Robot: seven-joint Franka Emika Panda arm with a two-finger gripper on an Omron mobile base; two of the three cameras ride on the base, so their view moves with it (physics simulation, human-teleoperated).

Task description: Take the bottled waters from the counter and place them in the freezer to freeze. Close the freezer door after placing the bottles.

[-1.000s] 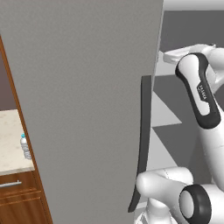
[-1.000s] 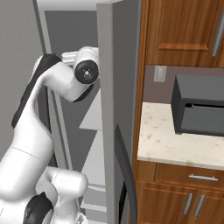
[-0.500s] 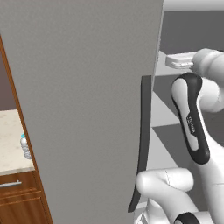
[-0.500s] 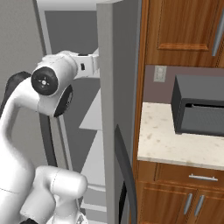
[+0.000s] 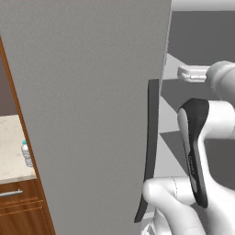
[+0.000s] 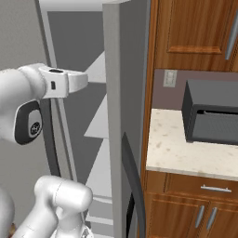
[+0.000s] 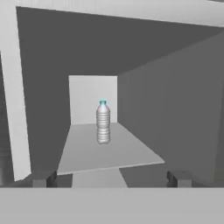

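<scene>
One bottled water [image 7: 103,122] stands upright on a pale shelf [image 7: 87,153] inside the freezer, clear with a teal cap. My gripper [image 7: 111,179] faces it from outside the shelf's front edge, open and empty, well short of the bottle. A second bottled water [image 5: 26,153] stands on the beige counter [image 5: 9,142], left of the open freezer door [image 5: 92,105] with its dark bar handle [image 5: 151,151]. The white hand [image 6: 69,83] reaches toward the freezer's shelved interior [image 6: 100,116].
The open freezer door stands close on the arm's left. Another grey door panel [image 6: 123,93] with a dark handle [image 6: 132,186] stands on its right. Beyond it, a dark microwave [image 6: 214,116] sits on a counter [image 6: 172,153] over wooden cabinets.
The arm has folded back and its elbow has swung down. The hand has drawn a little lower and away from the freezer. The jaws have stayed open.
</scene>
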